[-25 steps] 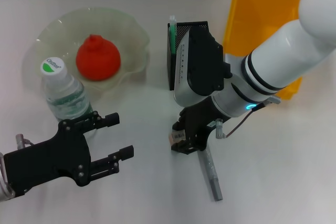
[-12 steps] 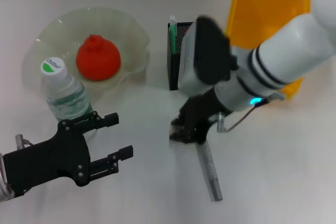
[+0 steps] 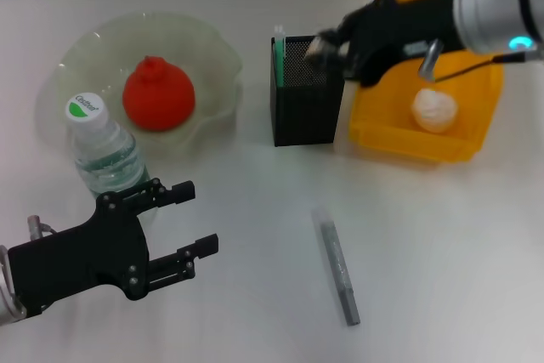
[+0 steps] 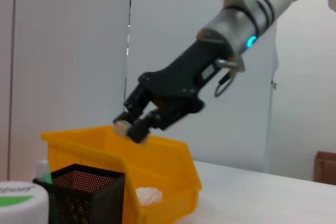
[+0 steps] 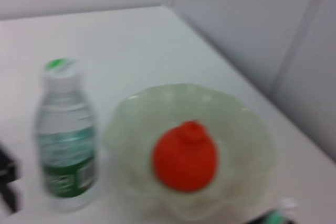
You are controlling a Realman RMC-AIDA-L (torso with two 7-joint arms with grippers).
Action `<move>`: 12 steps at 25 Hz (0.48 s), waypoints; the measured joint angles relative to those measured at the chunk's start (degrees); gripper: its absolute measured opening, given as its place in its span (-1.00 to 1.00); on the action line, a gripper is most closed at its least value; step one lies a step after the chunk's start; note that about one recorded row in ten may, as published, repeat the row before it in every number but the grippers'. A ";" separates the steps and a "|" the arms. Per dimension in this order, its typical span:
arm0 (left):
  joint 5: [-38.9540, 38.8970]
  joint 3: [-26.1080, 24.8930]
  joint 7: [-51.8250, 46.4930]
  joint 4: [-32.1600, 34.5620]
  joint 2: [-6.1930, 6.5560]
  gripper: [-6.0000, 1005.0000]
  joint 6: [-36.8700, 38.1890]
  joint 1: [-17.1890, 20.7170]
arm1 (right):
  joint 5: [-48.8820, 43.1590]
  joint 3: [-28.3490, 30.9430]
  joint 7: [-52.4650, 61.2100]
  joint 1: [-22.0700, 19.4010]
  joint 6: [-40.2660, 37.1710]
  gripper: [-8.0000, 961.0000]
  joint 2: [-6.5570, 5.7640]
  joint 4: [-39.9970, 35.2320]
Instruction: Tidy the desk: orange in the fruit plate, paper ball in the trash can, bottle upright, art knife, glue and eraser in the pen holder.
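Note:
My right gripper (image 3: 325,47) hangs just above the black mesh pen holder (image 3: 306,99), shut on the small beige eraser (image 3: 318,43). The left wrist view shows the eraser (image 4: 122,126) pinched at the fingertips above the pen holder (image 4: 86,195). The mint-green art knife (image 3: 278,55) stands in the holder's corner. On the table in front lies the grey glue (image 3: 337,268). The orange (image 3: 158,93) sits in the green fruit plate (image 3: 212,48). The bottle (image 3: 104,149) stands upright beside it. The paper ball (image 3: 434,109) lies in the yellow trash can (image 3: 399,138). My left gripper (image 3: 191,220) rests open at the near left.
The trash can stands right against the pen holder's right side. The bottle (image 5: 65,135) stands close behind my left gripper's fingers. Open tabletop stretches around the glue and toward the near right.
My right gripper rose from the table near the glue and swung back to above the pen holder, carrying the eraser. The trash can and paper ball are now uncovered. The left arm stayed still.

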 joint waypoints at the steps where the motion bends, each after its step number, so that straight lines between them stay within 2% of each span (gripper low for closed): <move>1: 0.00 0.00 0.02 0.00 -0.02 0.39 0.00 -0.02 | -0.01 0.43 -0.01 0.36 1.28 -0.48 -0.05 1.37; 5: 0.00 0.00 0.06 0.00 -0.07 0.39 -0.02 -0.05 | -0.30 0.72 -0.37 3.04 7.02 -0.48 -0.18 9.06; 9: 0.01 0.00 0.07 0.00 -0.09 0.39 -0.33 -0.07 | -0.32 0.80 -0.67 7.23 8.94 -0.48 -0.17 16.63; 12: 0.01 0.00 0.07 0.00 -0.08 0.39 -0.34 -0.07 | -0.35 0.67 -0.74 8.64 9.30 -0.45 -0.19 18.88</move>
